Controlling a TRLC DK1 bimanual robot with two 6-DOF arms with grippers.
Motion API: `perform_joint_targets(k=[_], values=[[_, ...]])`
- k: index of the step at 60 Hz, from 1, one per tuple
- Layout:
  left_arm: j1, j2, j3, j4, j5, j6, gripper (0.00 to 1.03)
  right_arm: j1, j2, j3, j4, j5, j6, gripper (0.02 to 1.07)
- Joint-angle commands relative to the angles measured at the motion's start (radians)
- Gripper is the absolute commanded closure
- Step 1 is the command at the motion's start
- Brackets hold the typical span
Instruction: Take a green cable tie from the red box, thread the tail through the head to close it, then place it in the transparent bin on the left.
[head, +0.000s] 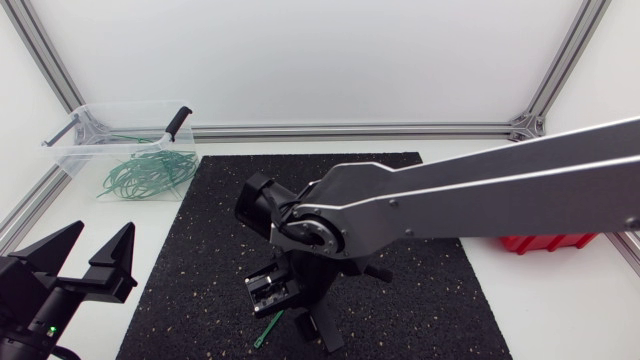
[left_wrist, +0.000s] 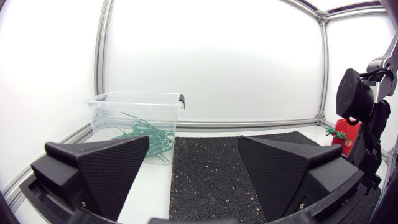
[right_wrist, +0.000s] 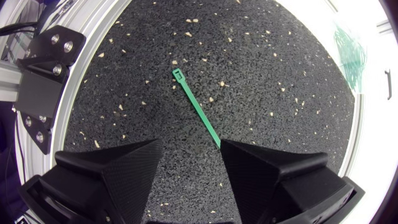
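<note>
A single green cable tie (right_wrist: 198, 109) lies flat and unthreaded on the black mat (right_wrist: 261, 68). Its head points away from my right gripper (right_wrist: 191, 162), and its tail ends against the inner edge of one finger (right_wrist: 273, 171). That gripper is open and points down at the mat's front middle (head: 300, 315), with the tie (head: 268, 328) poking out beside it. My left gripper (head: 90, 262) stands open and empty off the mat's front left corner. The transparent bin (head: 75, 150) at the back left holds several closed green ties (head: 150, 172). The red box (head: 545, 242) shows partly under my right arm.
A black handle is part of the bin's rim. Aluminium frame rails (head: 350, 129) run along the table's back and sides. In the left wrist view, the bin (left_wrist: 137, 115) is ahead of my left gripper (left_wrist: 193, 168), and my right arm (left_wrist: 360, 112) stands beside the mat.
</note>
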Motion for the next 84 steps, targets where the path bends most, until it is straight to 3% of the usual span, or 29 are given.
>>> perform_joint_targets(k=[1,23,55,62,84], values=[[-0.003,-0.003,-0.04,-0.026,0.0,-0.01,0.04,0.017,0.031,0.04,-0.02,0.015,-0.04,0.42],[-0.001,-0.003,-0.04,-0.026,0.0,-0.01,0.04,0.07,0.131,0.189,-0.16,0.098,-0.118,0.42],[-0.001,-0.003,-0.04,-0.026,0.001,-0.01,0.04,0.103,0.236,0.312,-0.246,0.105,-0.157,0.44],[-0.001,-0.003,-0.04,-0.026,0.001,-0.01,0.04,0.111,0.255,0.327,-0.255,0.104,-0.164,0.53],[-0.003,-0.003,-0.04,-0.026,0.0,-0.01,0.04,0.112,0.309,0.336,-0.249,0.102,-0.177,0.62]])
